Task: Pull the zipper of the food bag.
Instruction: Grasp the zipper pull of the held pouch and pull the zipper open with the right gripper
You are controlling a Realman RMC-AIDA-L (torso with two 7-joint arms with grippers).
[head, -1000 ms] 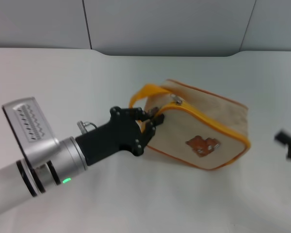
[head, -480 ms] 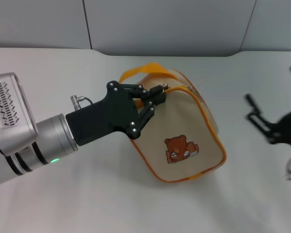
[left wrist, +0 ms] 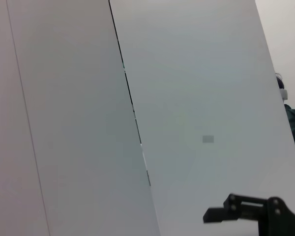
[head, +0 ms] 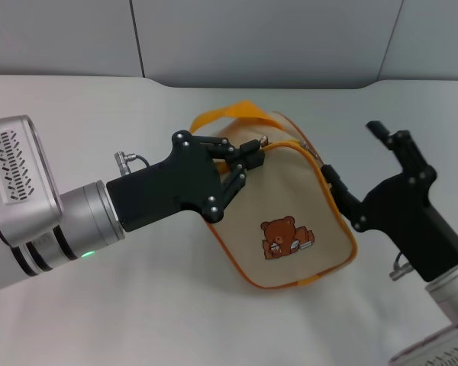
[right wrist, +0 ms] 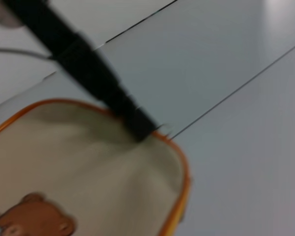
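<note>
White table point(head: 99, 114), left gripper point(head: 248, 162) pinching food bag point(head: 290, 213) rim, right gripper point(head: 359, 171) spread wide beside it

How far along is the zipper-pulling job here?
Done: the left gripper is clamped on the food bag at its top corner, holding it tilted. In hand: the open right gripper is beside the bag's far edge. Left: gripping and pulling the zipper.

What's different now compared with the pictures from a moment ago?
The left tool has lifted the small beige fabric bag with orange piping by its upper corner and tipped it up, so the brown bear picture now faces the head camera. The right tool has come in from the right edge, open, right up against the bag's right side. The left tool has kept its grip on that corner throughout.
</note>
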